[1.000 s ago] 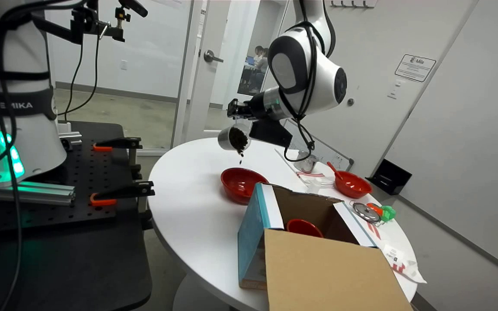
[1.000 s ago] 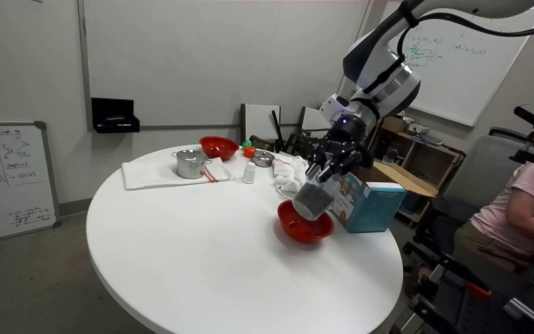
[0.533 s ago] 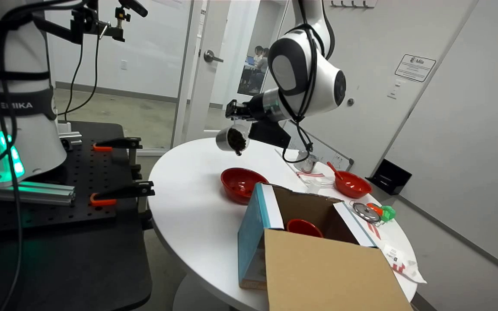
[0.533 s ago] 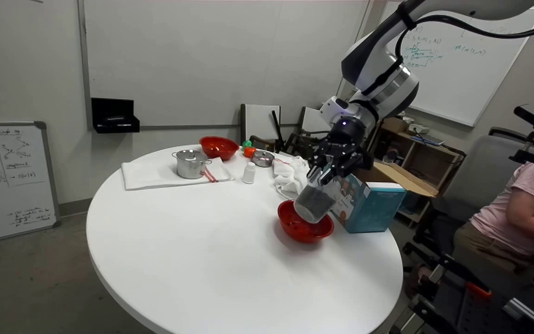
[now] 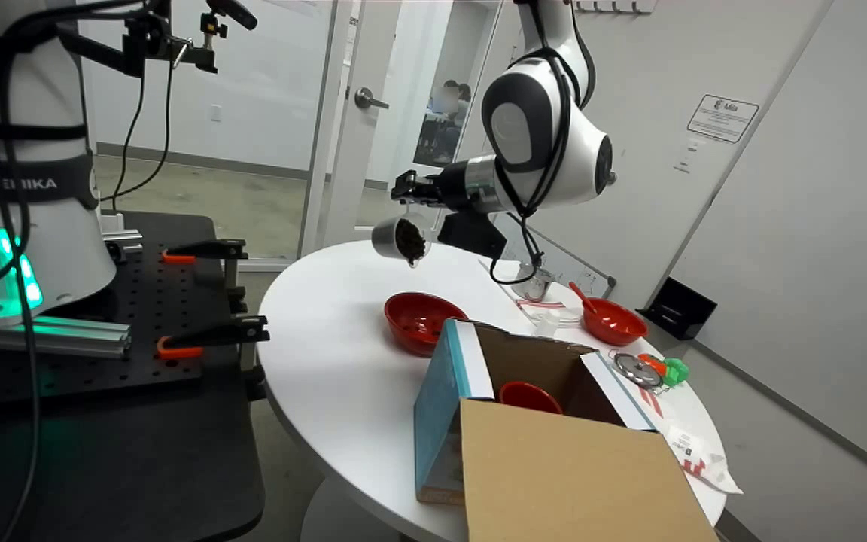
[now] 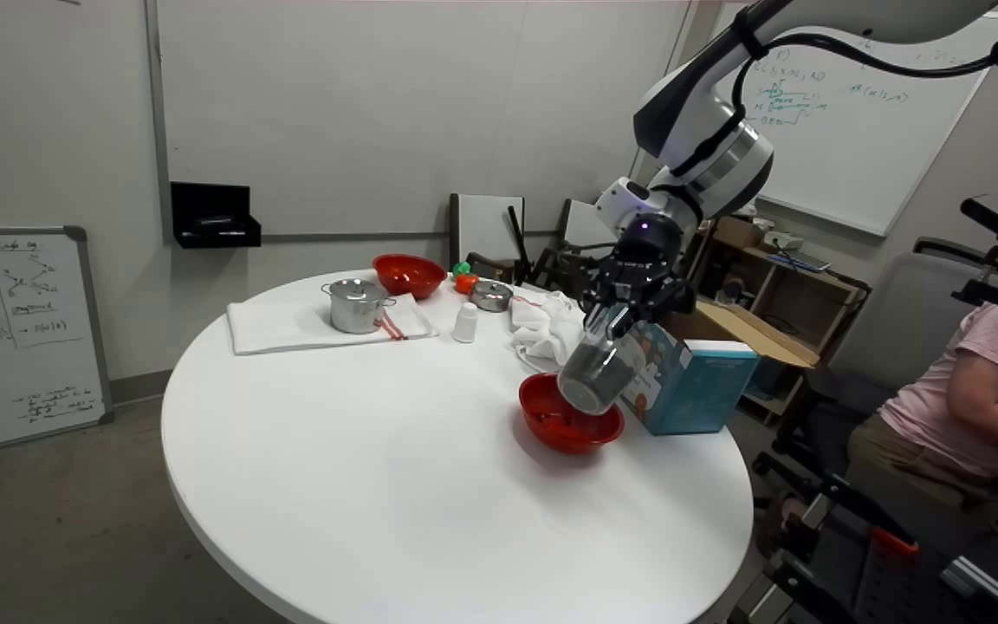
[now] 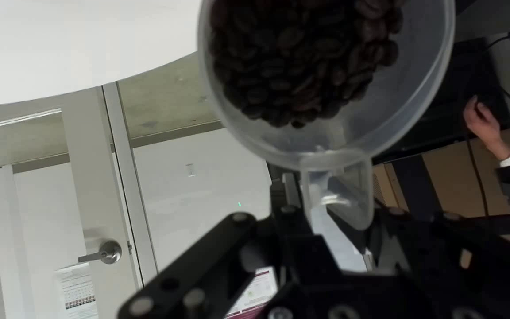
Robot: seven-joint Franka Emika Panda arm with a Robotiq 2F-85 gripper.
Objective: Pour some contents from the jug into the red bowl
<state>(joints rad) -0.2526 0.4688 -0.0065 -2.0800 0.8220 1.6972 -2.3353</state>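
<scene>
The jug is clear plastic with dark coffee beans in it. It shows in both exterior views (image 5: 385, 239) (image 6: 596, 378) and in the wrist view (image 7: 407, 95). My gripper (image 5: 408, 197) is shut on the jug's handle, which is between the fingers in the wrist view (image 7: 332, 201). The jug is tilted with its mouth sideways and down, above the red bowl, apart from it. The red bowl (image 5: 412, 339) stands on the white table; a few dark beans lie in it. In an exterior view the jug partly covers the bowl (image 6: 561, 433). The bowl is out of the wrist view.
An open blue cardboard box (image 5: 433, 440) (image 6: 707, 390) stands right beside the bowl, a red vessel (image 5: 530, 397) inside. Farther off are another red bowl (image 5: 614, 322), a metal pot (image 6: 358, 308), a white bottle (image 6: 465, 322), a lidded metal pan (image 6: 491, 295) and towels (image 6: 274, 325).
One second ago beans were falling from the jug's mouth; now none are seen falling. The jug has shifted slightly, and the arm's wrist has turned a little.
</scene>
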